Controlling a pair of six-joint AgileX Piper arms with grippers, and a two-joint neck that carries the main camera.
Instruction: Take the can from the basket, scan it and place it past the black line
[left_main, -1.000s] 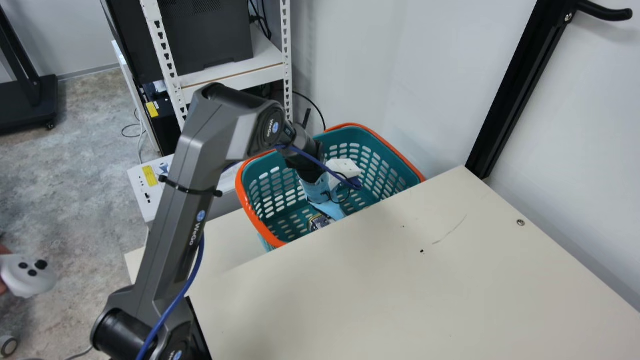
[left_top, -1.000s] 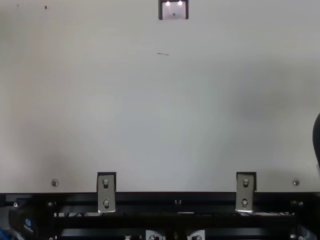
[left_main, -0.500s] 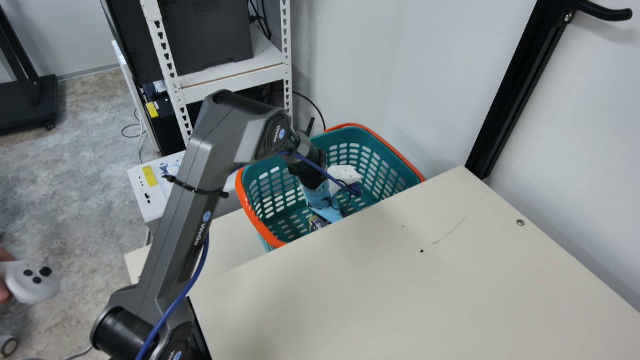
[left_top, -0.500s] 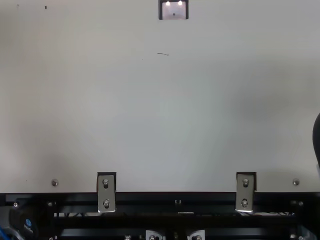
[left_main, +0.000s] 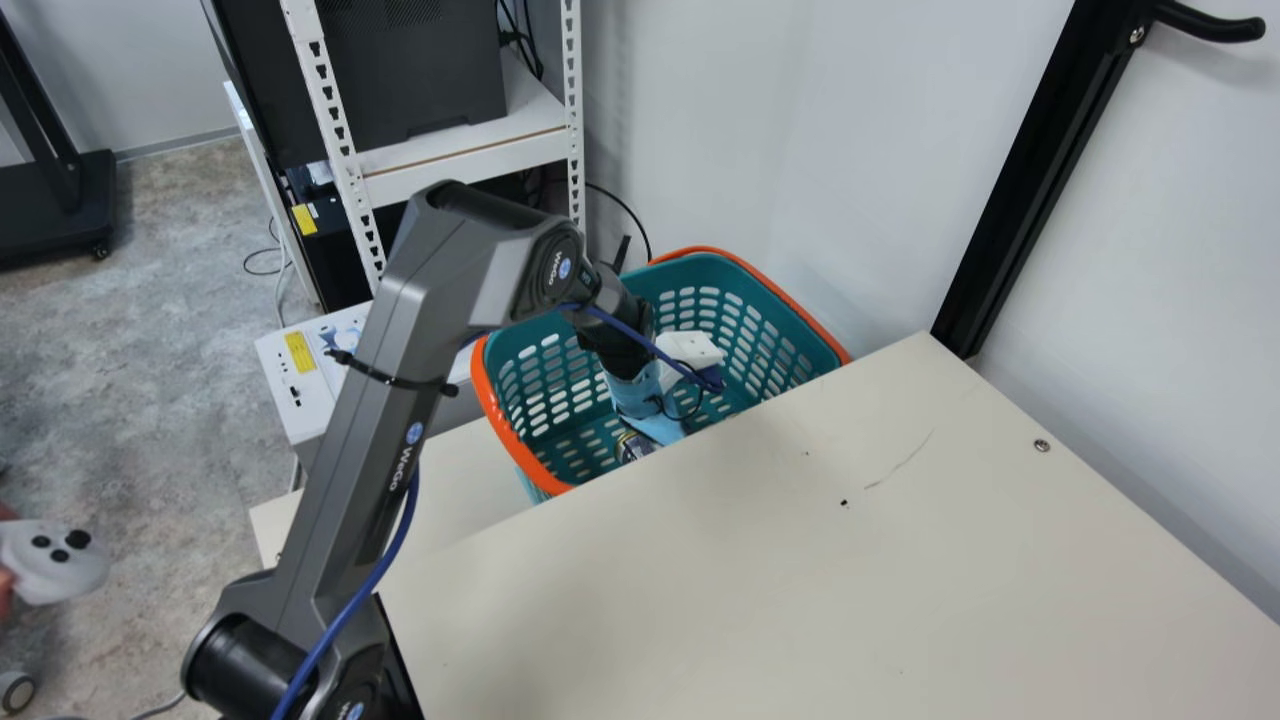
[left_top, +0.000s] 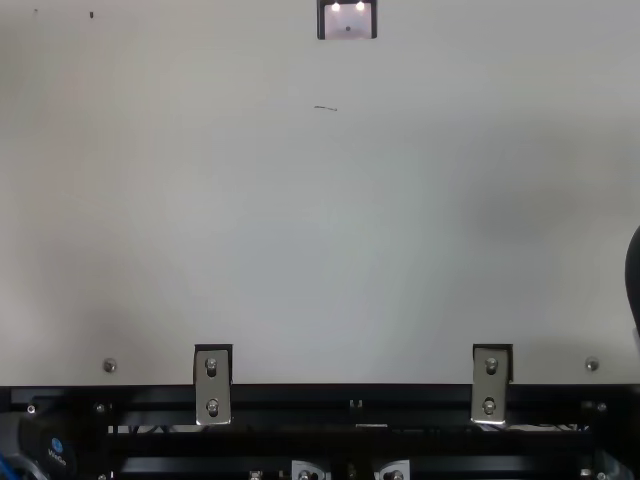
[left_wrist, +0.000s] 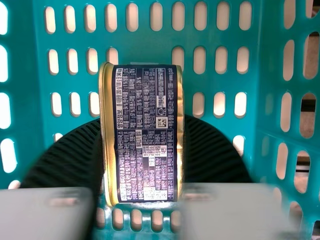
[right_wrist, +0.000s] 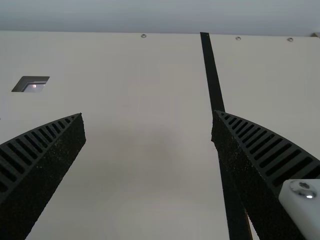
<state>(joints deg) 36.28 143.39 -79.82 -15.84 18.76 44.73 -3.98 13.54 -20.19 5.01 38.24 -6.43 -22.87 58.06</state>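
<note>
Left end effector (left_wrist: 142, 125) clamped on the can (left_wrist: 150, 150), inside the basket (left_main: 508, 435) (between 1 and 2 o'clock from the shoulder joint (left_main: 240, 660), main view). Grasp judged done — lift, scan, placing remain. Probable scan window (left_top: 347, 22): 12 o'clock, top view. Right end effector (right_wrist: 148, 117) — fingers apart — above the surface (right_wrist: 150, 175), near the black line (right_wrist: 215, 85).

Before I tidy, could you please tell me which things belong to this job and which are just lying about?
For the job: can, left gripper, basket, black line, dark-framed window (probably the scanner).
Just about: white shelf rack, dark machine on it, yellow-labelled white box.
</note>
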